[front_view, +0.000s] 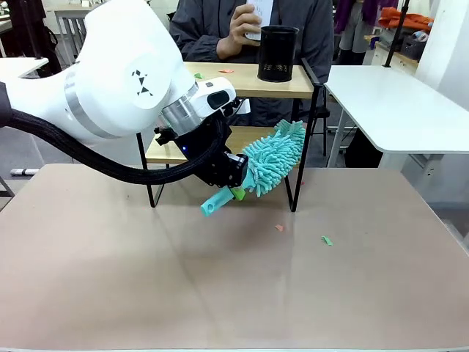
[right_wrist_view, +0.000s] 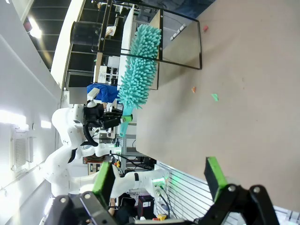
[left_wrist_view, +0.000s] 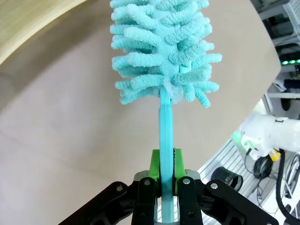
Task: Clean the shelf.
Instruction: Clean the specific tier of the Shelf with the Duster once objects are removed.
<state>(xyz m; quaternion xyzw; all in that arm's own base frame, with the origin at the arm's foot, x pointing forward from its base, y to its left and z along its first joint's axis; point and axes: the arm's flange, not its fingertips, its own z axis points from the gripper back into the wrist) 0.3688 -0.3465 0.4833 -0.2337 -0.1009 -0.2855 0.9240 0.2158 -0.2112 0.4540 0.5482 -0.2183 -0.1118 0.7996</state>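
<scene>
Nearest the camera lies the bare tan table (front_view: 220,293), with a small orange scrap (front_view: 279,228) and a green scrap (front_view: 327,240) lying right of centre, well apart from the arms. In its own wrist view the right gripper (right_wrist_view: 159,178) hangs over this surface with its green-padded fingers (right_wrist_view: 104,180) spread wide and nothing between them. Farther in, the left arm sweeps in from the left and its left gripper (front_view: 238,193) is clamped on the flat turquoise handle of a duster (front_view: 271,161). The left wrist view shows the green pads (left_wrist_view: 155,164) pressed against both sides of that handle, just below the fluffy head. The handle's free end sticks out down and to the left of the gripper, while the head slants up to the right. Behind it stands the shelf (front_view: 293,86), its slim black legs resting on the far part of the table. The duster's head lies at the right front of the lower board, its tip near the right front post; whether it touches the wood cannot be told. On the upper board sit a black mesh cup (front_view: 278,53) toward the right and two small scraps, green (front_view: 198,75) and orange (front_view: 226,71), to its left. Beyond the shelf sits a person in a dark jacket, one hand (front_view: 245,26) raised and holding something white. A white table (front_view: 396,103) stands to the right of the shelf.
</scene>
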